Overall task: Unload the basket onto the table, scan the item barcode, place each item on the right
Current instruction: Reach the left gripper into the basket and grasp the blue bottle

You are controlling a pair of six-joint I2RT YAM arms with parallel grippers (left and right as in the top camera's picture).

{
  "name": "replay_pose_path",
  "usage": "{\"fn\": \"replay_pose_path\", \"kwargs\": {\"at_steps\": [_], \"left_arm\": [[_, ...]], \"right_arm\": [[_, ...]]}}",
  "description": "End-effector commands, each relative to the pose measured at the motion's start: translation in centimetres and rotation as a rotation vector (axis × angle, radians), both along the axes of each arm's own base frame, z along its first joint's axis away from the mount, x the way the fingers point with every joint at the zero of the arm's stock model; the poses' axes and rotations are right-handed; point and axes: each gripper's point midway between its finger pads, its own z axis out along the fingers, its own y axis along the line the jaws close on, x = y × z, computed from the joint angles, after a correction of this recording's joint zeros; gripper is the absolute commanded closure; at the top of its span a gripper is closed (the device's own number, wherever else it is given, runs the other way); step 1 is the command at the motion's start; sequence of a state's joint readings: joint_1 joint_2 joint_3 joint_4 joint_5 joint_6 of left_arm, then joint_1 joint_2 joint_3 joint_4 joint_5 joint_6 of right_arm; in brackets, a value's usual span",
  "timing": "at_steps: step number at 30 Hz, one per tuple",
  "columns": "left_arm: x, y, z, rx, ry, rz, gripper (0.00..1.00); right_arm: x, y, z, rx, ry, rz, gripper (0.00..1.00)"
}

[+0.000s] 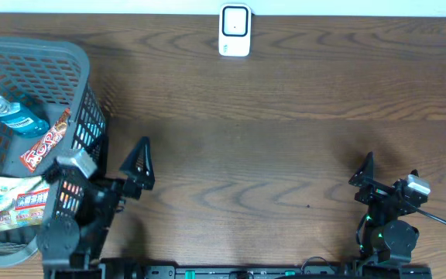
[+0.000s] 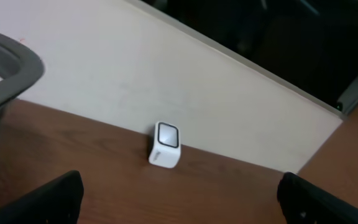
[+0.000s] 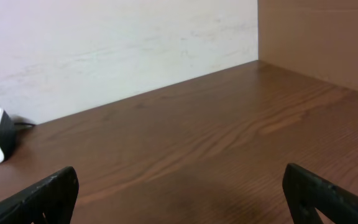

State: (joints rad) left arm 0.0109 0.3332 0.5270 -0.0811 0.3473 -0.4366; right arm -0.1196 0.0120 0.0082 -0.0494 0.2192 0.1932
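Brown wood table (image 1: 285,147) spans scene. We see white scanner (image 1: 235,31) upright at far edge, centre. Grey basket (image 1: 53,48) at left holds items: blue bottle (image 1: 22,118), red snack packet (image 1: 46,139), green-white pouch (image 1: 18,203). Left gripper (image 2: 179,186) just right of basket, jaws spread wide, holding nothing. Right gripper (image 3: 179,180) near right, jaws likewise wide apart, nothing between.

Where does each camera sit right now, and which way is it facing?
Overhead: above the table, looking straight down; basket left, scanner at far edge, left gripper and right gripper at near edge.
Left wrist: raised on the left arm, facing the far wall; own fingertips in bottom corners.
Right wrist: likewise on the right arm; own fingertips in bottom corners.
Shared: all three show the scanner.
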Motion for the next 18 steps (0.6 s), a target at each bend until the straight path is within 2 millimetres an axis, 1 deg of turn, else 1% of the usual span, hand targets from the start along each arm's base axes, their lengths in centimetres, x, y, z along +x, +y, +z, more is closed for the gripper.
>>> {"fn": "replay_pose_path", "kwargs": {"at_steps": [1, 5, 8, 9, 11, 13, 14, 16, 18], "left_arm": [[0.8, -0.7, 1.7, -0.014, 0.033, -0.042, 0.02], [1.8, -0.7, 3.9, -0.015, 0.099, -0.041, 0.02], [1.9, -0.7, 5.8, -0.016, 0.16, -0.041, 0.02], [1.8, -0.9, 7.2, -0.016, 0.186, -0.05, 0.02], [1.3, -2.1, 8.7, -0.018, 0.18, -0.127, 0.02], [0.5, -3.6, 9.0, -0.025, 0.182, -0.228, 0.02], [0.3, -4.0, 8.7, -0.027, 0.198, -0.251, 0.02], [0.3, -3.9, 8.5, -0.004, 0.195, -0.248, 0.02], [0.4, -3.9, 8.8, 0.036, 0.165, -0.25, 0.02]], "right_arm": [[0.0, -0.1, -0.2, -0.01, 0.007, -0.004, 0.01], [0.0, -0.1, -0.2, -0.01, 0.007, -0.004, 0.01], [0.0, -0.1, -0.2, -0.01, 0.007, -0.004, 0.01], [0.0, -0.1, -0.2, -0.01, 0.007, -0.004, 0.01], [0.0, -0.1, -0.2, -0.01, 0.007, -0.004, 0.01], [0.0, -0.1, -0.2, -0.01, 0.007, -0.003, 0.01], [0.0, -0.1, -0.2, -0.01, 0.007, -0.004, 0.01], [0.0, -0.1, -0.2, -0.01, 0.007, -0.004, 0.01], [0.0, -0.1, -0.2, -0.01, 0.007, -0.003, 0.01]]}}
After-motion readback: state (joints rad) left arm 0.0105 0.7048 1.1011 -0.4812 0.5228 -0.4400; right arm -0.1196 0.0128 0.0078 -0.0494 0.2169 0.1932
